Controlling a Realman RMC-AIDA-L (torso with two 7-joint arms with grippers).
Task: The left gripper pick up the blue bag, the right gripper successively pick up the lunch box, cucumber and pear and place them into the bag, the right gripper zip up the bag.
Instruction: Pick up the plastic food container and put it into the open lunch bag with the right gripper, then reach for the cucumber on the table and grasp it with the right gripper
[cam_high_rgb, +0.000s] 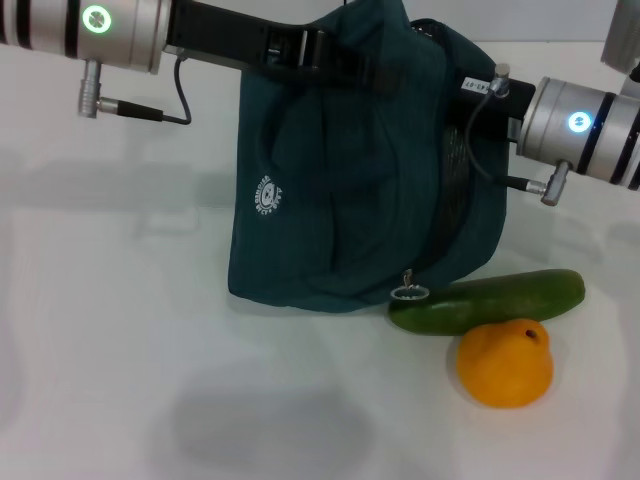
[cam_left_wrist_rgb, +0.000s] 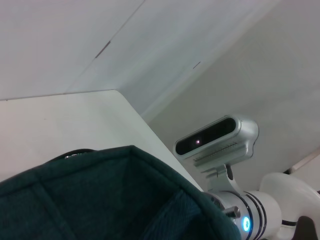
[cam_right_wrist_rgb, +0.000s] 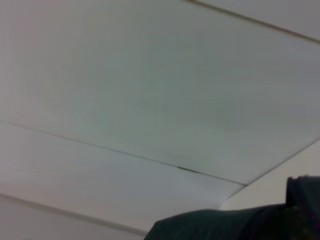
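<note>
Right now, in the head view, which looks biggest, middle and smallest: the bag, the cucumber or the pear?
1. The blue bag, by far.
2. The cucumber, long but thin.
3. The pear, though it sits nearer the camera, so it is close to the cucumber.

A robot test lab or demo room is showing here: a plain white tabletop (cam_high_rgb: 120, 330) is lying bare under the props, blank white wall panels (cam_right_wrist_rgb: 150, 90) are rising behind, and the robot's own right arm, with its wrist camera, is reaching in over the tabletop.
</note>
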